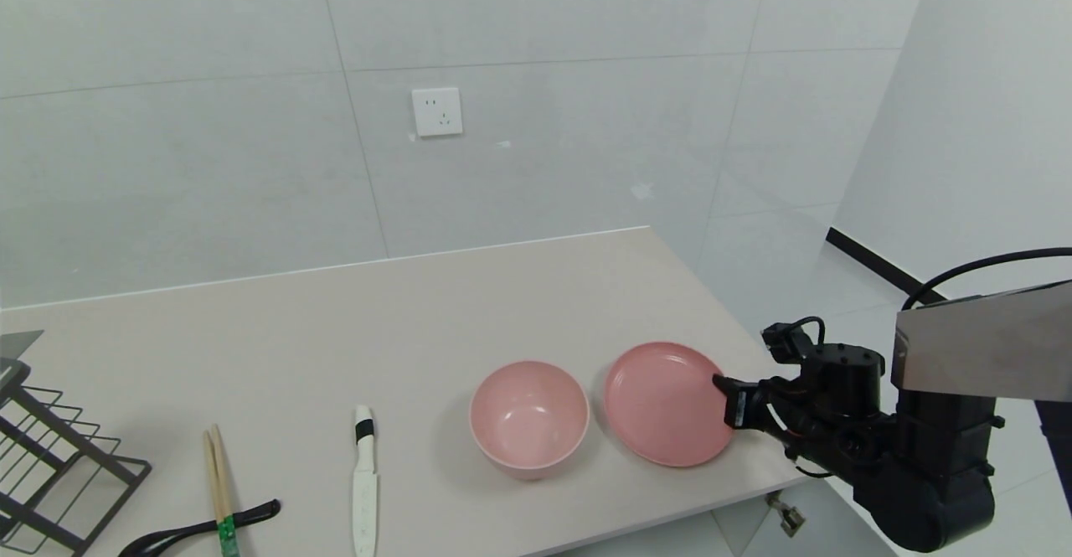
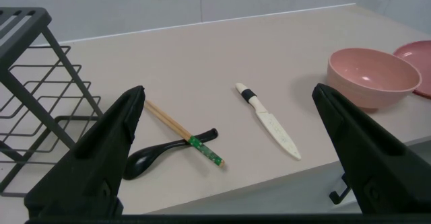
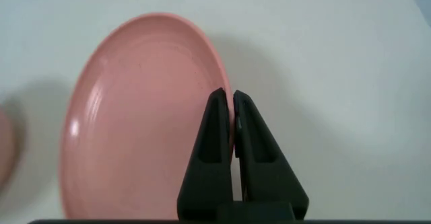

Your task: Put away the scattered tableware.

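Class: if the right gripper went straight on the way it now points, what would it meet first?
The plate. The right gripper is already at its rim and looks shut on it, pointing across the plate. Past the plate lies the bowl, though the pictures do not show whether the gripper's line runs low enough to reach it.
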